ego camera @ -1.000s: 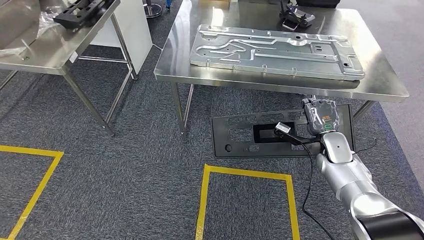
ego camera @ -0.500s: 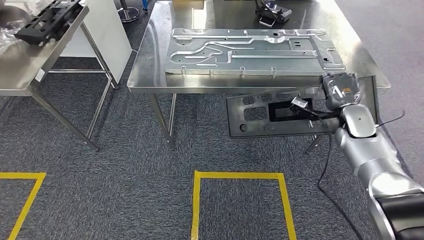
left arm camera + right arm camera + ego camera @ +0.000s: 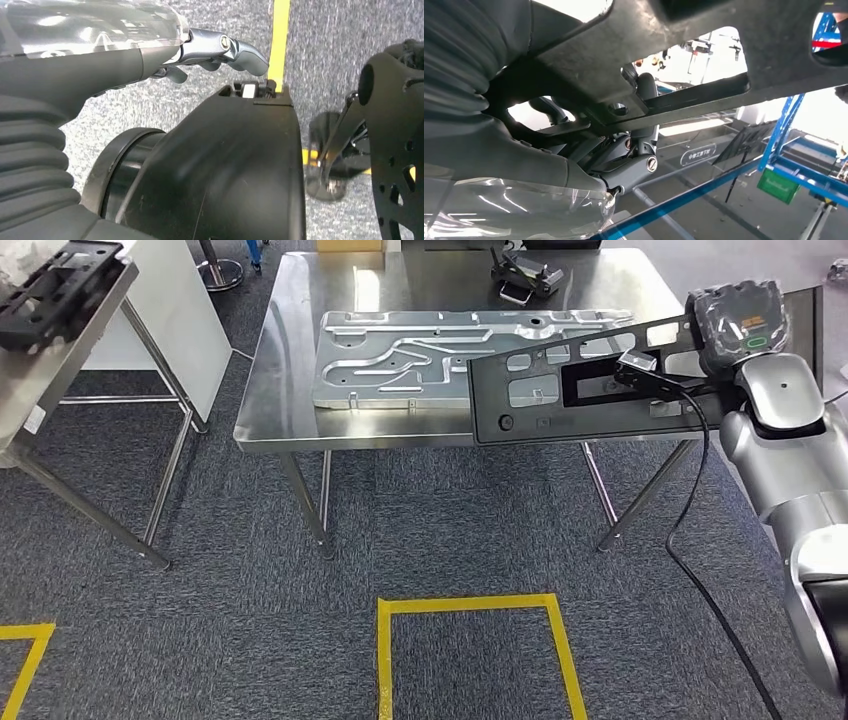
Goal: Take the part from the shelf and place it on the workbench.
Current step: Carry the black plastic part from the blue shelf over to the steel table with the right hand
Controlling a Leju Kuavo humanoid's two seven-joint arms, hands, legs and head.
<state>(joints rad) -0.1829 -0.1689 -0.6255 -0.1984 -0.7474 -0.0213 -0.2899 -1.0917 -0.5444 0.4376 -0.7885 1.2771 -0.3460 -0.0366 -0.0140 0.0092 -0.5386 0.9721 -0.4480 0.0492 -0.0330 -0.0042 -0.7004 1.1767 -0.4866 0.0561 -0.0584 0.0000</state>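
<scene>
The black panel part is carried tilted and raised above the near edge of the workbench, partly overlapping the silver plate lying there; judged ready for set-down. The right hand grasps its far-right end from behind. The left hand hangs low, fingers loosely apart, holding nothing.

Steel workbench: silver stamped panel, small black clamp.

Metal panel on workbench; side table left
</scene>
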